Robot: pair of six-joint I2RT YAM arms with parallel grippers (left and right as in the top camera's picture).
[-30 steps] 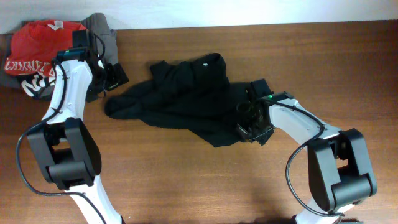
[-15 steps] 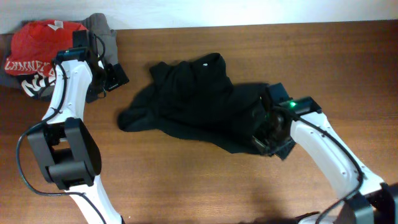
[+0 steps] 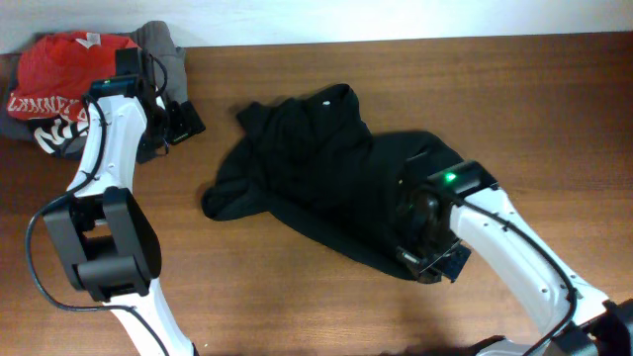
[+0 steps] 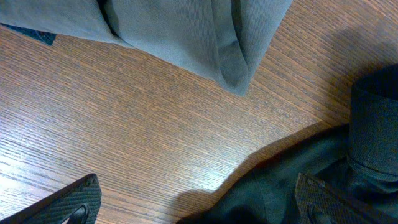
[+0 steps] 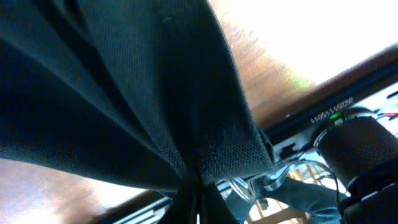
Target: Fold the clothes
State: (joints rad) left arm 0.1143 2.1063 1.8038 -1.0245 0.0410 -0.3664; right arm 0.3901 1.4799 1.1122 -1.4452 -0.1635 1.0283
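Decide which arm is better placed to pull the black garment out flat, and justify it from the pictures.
Right, probably. The right gripper is shut on the near edge of the black garment, cloth bunched in its jaws. The left gripper hangs open beside the grey garment, holding nothing.

A crumpled black garment (image 3: pixel 316 168) is spread unevenly across the middle of the wooden table (image 3: pixel 297 297). A small white logo (image 3: pixel 327 101) is seen near its far edge. Its near right corner is gathered into tight pleats, apparently lifted slightly off the wood.
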